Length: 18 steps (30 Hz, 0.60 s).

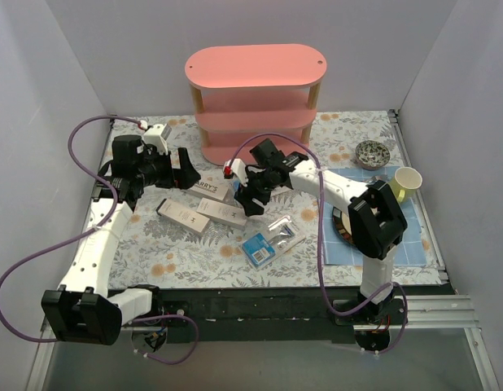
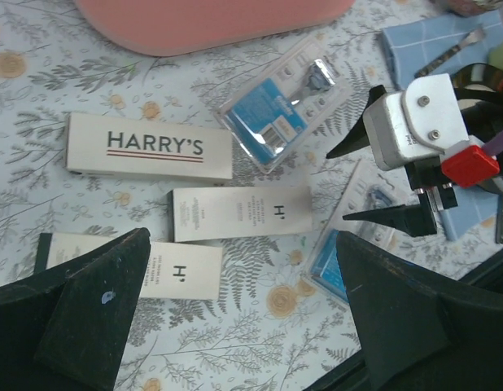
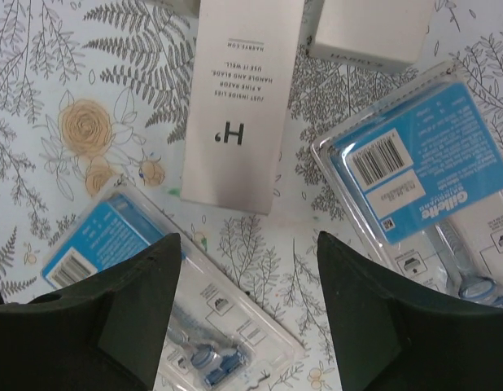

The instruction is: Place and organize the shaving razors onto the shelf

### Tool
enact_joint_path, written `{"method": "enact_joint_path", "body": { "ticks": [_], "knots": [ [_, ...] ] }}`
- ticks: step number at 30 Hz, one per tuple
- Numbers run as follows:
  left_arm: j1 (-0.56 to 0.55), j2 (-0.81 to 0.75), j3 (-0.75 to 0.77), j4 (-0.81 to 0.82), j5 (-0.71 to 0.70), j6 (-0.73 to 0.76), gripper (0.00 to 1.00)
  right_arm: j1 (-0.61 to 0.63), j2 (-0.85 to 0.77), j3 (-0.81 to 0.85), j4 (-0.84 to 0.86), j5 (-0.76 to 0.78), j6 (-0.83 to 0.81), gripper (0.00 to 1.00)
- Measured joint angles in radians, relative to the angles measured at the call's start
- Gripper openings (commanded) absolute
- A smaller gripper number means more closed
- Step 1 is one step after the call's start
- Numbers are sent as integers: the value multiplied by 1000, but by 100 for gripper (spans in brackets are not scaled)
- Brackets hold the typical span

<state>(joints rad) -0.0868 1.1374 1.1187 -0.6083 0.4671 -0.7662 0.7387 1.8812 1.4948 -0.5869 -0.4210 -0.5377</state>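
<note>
Judging from their look, the three long slim white cardboard boxes [image 1: 207, 189] were probably light and stiff, with smooth sides, so a grip across the narrow width near the middle seemed the safest. The two clear plastic blister packs [image 3: 430, 187] with blue cards looked light too, but flat and slippery. Their thin edges lay close to the cloth, so the raised bubble over the dark razor was likely the better place to take hold. One box showed "HARRY'S" in dark letters, the others only a small "H'". All five packages lay on the flowered tablecloth [image 1: 194, 257] in front of the pink three-tier oval shelf [image 1: 251, 69] with light wooden posts, and none was on it yet. The right gripper [image 3: 247, 244] hovered just above the blister packs and one box, its fingers apart and holding nothing. The left gripper [image 2: 242, 240] hung over the boxes, spread wide and also empty.
</note>
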Motion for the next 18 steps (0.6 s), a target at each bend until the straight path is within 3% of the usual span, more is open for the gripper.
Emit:
{"method": "enact_joint_path", "body": {
  "ticks": [8, 18],
  "knots": [
    [6, -6, 18, -77, -161, 14, 98, 80, 79, 22, 63, 61, 86, 77],
    [39, -77, 36, -97, -234, -8, 98, 113, 154, 58, 94, 109, 97, 77]
  ]
}}
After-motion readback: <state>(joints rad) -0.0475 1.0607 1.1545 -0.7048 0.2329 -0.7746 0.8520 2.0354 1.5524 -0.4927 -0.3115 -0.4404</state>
